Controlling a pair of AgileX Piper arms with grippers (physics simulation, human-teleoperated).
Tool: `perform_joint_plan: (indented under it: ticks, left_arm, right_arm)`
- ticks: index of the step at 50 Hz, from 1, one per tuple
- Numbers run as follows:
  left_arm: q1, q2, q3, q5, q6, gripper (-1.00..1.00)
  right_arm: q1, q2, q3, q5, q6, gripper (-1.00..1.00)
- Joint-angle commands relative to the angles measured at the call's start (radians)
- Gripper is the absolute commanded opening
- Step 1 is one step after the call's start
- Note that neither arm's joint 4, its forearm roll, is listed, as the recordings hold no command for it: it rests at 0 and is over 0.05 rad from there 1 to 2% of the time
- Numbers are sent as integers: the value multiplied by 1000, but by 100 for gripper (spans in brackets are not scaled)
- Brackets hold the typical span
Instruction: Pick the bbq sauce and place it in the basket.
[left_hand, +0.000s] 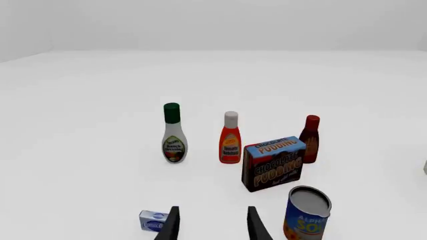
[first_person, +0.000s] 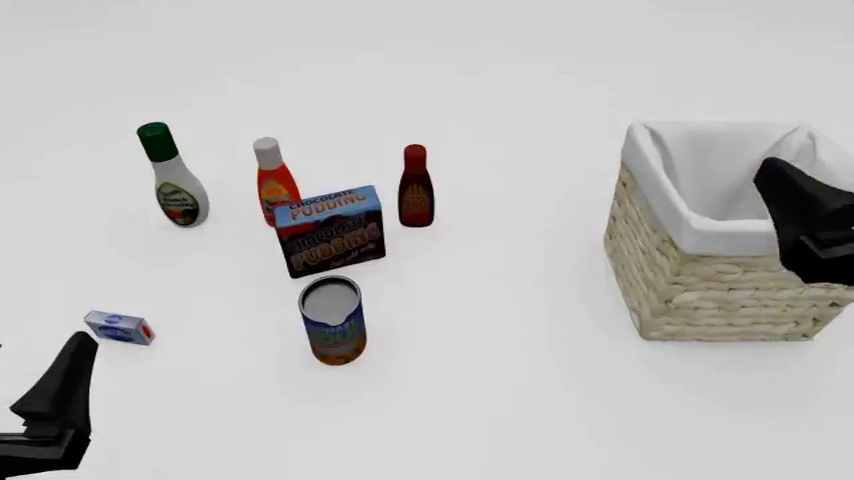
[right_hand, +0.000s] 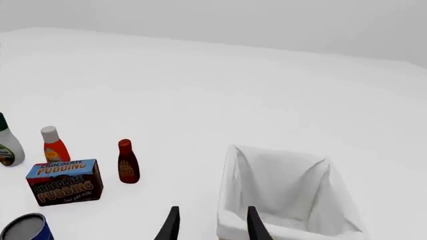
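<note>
The bbq sauce (first_person: 415, 187) is a small dark reddish-brown bottle with a dark red cap. It stands upright just right of the pudding box, also visible as bbq sauce (left_hand: 310, 139) and bbq sauce (right_hand: 127, 162). The basket (first_person: 707, 280), wicker with white lining, sits at the right; its lining shows as basket (right_hand: 287, 195). My left gripper (left_hand: 212, 225) is open near the front left, far from the bottle. My right gripper (right_hand: 211, 224) is open, hovering at the basket's near-left side. Neither holds anything.
A chocolate pudding box (first_person: 330, 230) stands in front of an orange-red bottle (first_person: 275, 183) with white cap. A white bottle (first_person: 172, 178) with green cap is further left. A soup can (first_person: 332, 319) stands near centre, and a small blue-white box (first_person: 119, 328) lies front left.
</note>
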Motion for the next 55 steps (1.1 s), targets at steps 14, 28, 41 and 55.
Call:
perform_joint_plan:
  ticks: [14,28,41,55]
  left_arm:
    - [0,0,0,0,0,100]
    - [0,0,0,0,0,100]
    - [0,0,0,0,0,100]
    - [0,0,0,0,0,100]
  right_arm:
    - [68,399,-319,17,-51,100]
    - [148,540,-460,78,-65,100]
    - [218,703,-635,143,-37,100]
    - [259,829,-750,168,-41,100]
